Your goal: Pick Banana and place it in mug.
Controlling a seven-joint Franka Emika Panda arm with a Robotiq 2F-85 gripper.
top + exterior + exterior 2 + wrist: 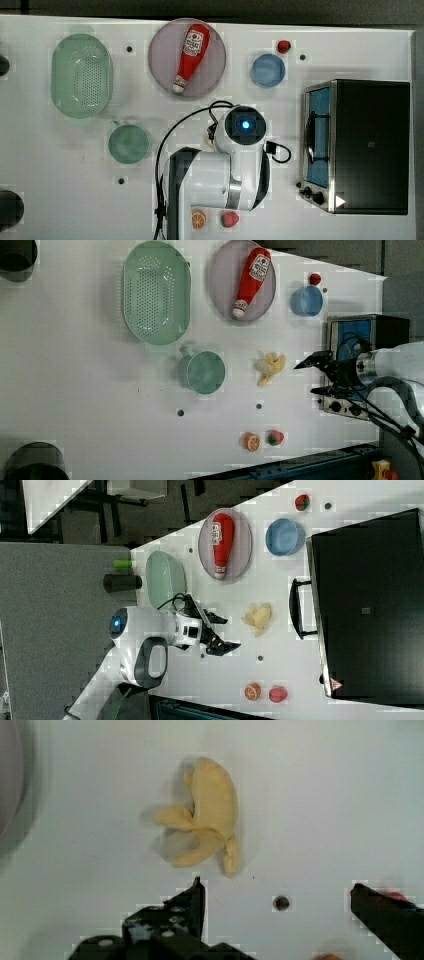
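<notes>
the pale-yellow peeled toy banana point(270, 368) lies on the white tabletop point(90, 380), between the round teal-green mug point(204, 372) and the black-and-silver toaster oven point(358, 330). in the left view its long axis runs diagonally, one end toward the upper right, peel flaps spread to the left view's left. the black gripper point(314, 375) hovers just beside it, fingers point(313, 360) spread wide, grasping nothing.

White arm point(220, 175) with dark-grey joint bands, a blue light, black cables and a black tool point(220, 635).
</notes>
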